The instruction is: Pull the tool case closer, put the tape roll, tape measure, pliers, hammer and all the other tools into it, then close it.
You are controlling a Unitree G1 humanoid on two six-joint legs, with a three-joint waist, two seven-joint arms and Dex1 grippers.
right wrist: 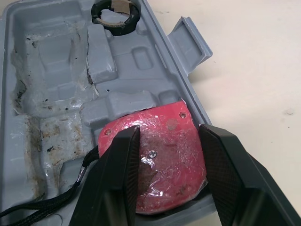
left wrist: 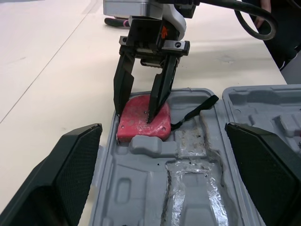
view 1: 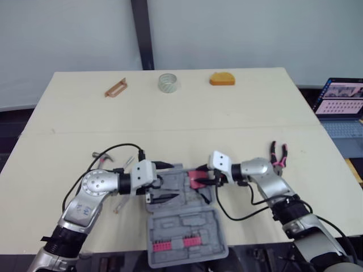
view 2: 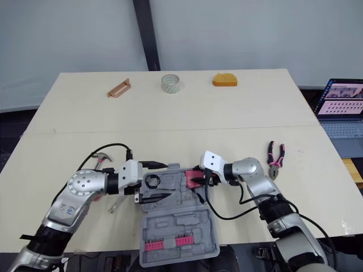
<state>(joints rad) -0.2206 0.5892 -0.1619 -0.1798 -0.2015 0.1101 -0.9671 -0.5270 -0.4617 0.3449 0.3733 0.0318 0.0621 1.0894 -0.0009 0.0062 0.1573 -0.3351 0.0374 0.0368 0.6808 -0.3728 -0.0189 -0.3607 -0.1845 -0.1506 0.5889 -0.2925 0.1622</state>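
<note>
Tape measure (right wrist: 165, 162) in tool case (right wrist: 56, 61) beneath right tool (left wrist: 134, 114), not yet released; left tool (view 1: 169, 181) spread.

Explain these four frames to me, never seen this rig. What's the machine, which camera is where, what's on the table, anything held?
It is a humanoid robot with two arms, each ending in a black two-fingered gripper. Two pictures come from its head, looking down; the other two from a camera on each wrist. An open grey tool case lies before it, holding a black tape roll and a red tape measure. The right gripper is part shut, fingertips at the tape measure; the left gripper hangs open over the case. Only the right has something between its fingers. Loose on the table: pliers, hammer, a clear tape roll, an orange object.
</note>
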